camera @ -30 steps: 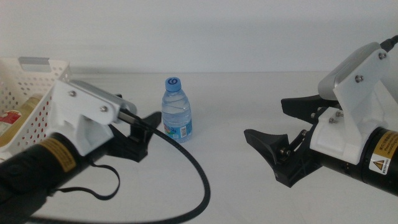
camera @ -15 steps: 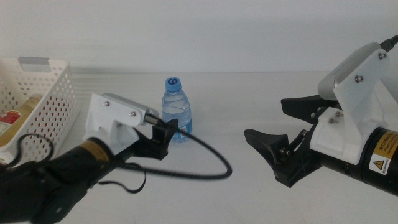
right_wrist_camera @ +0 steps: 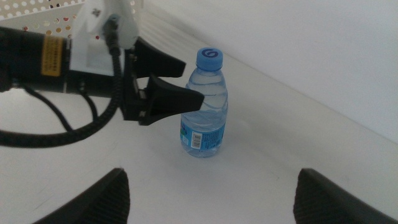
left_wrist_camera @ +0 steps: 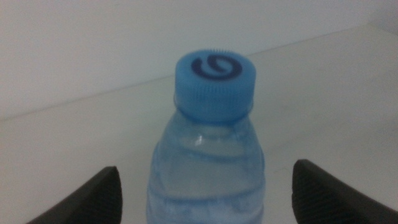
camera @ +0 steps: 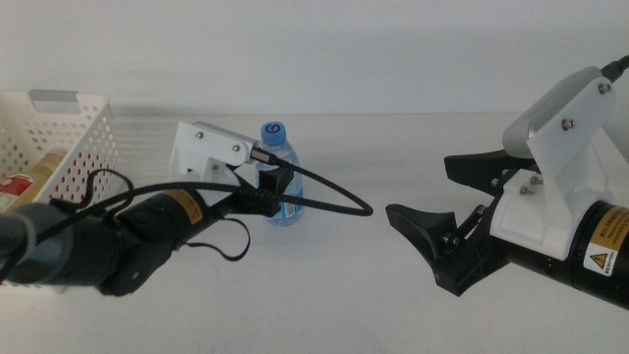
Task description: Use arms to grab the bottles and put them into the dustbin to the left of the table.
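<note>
A small clear water bottle with a blue cap (camera: pixel 282 177) stands upright on the white table (camera: pixel 334 305). My left gripper (camera: pixel 271 189) is open, one jaw on each side of the bottle's body, below the cap. The left wrist view shows the bottle (left_wrist_camera: pixel 208 155) centred between the jaws of the left gripper (left_wrist_camera: pixel 206 171). The right wrist view shows the bottle (right_wrist_camera: pixel 206 106) and the left gripper (right_wrist_camera: pixel 193 81) at its side. My right gripper (camera: pixel 418 187) is open and empty, well to the right. The white perforated dustbin (camera: pixel 69 138) stands at far left and holds a yellow bottle (camera: pixel 47 167) with a red label (camera: pixel 12 187).
A black cable (camera: pixel 334 202) loops from the left arm over the table next to the bottle. The bare tabletop stretches between the bottle and the right gripper. The dustbin's wall (right_wrist_camera: pixel 37 6) shows behind the left arm in the right wrist view.
My left arm has swung right and forward from beside the dustbin, bringing its open jaws to either side of the water bottle. The bottle and the right arm have not moved.
</note>
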